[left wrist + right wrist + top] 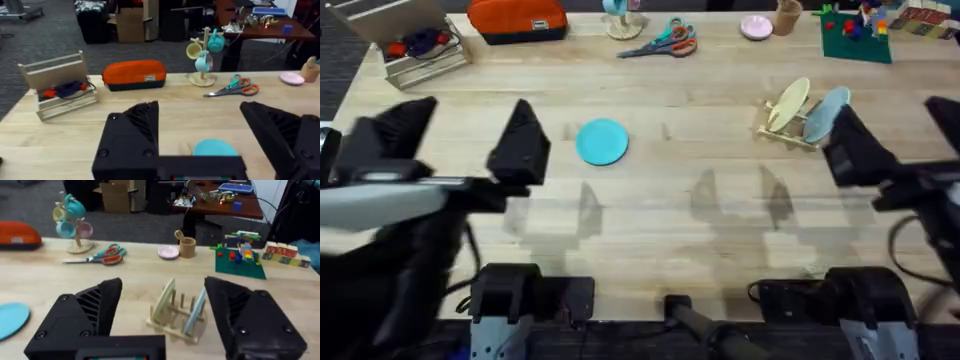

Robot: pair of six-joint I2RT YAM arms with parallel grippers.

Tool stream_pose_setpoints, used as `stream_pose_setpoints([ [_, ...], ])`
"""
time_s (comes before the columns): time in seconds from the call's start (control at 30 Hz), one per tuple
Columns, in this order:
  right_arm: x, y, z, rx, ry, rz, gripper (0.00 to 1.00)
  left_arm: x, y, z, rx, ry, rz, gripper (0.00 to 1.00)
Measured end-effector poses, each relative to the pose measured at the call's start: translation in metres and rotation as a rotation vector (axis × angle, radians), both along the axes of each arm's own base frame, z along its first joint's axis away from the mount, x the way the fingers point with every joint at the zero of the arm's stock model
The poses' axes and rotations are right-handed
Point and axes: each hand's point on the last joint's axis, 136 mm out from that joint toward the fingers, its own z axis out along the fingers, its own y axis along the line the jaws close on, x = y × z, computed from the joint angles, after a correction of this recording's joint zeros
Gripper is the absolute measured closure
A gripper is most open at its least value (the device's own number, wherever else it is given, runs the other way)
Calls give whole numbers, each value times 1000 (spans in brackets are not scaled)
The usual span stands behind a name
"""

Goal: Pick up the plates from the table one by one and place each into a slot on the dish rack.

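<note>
Lying flat on the table (pixel 650 230), the cyan plate (pixel 602 141) sits untouched.

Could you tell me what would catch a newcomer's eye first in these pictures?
Probably the cyan plate lying flat and alone mid-table, just to the right of the open left gripper. Next, the dish rack on the right, holding a cream plate and a pale blue plate on edge, with the open right gripper before it.

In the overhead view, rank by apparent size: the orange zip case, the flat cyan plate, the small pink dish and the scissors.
1. Orange zip case, partly cut off by the frame edge.
2. Flat cyan plate and scissors: too close to rank; the plate is also nearer the camera.
3. Small pink dish, clearly smallest.
</note>
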Motion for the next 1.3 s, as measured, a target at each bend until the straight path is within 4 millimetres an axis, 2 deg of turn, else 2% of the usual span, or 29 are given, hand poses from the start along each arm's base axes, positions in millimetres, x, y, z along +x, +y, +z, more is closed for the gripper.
stream_pose_setpoints([
  [0.17,-24,0,17,-15,82,1,9,-17,1,28,7,58,3,7],
  [0.3,-30,0,27,-19,160,2,10,-15,1,42,10,141,3,7],
  [0.5,-25,0,38,-22,310,4,9,-5,1,57,10,298,4,7],
  [0.67,-13,0,42,-23,446,6,10,6,1,66,10,436,4,8],
  [1.0,16,0,36,-23,694,8,9,30,1,57,10,749,2,7],
  [1.3,20,0,26,-28,915,13,10,54,2,52,13,869,0,7],
])
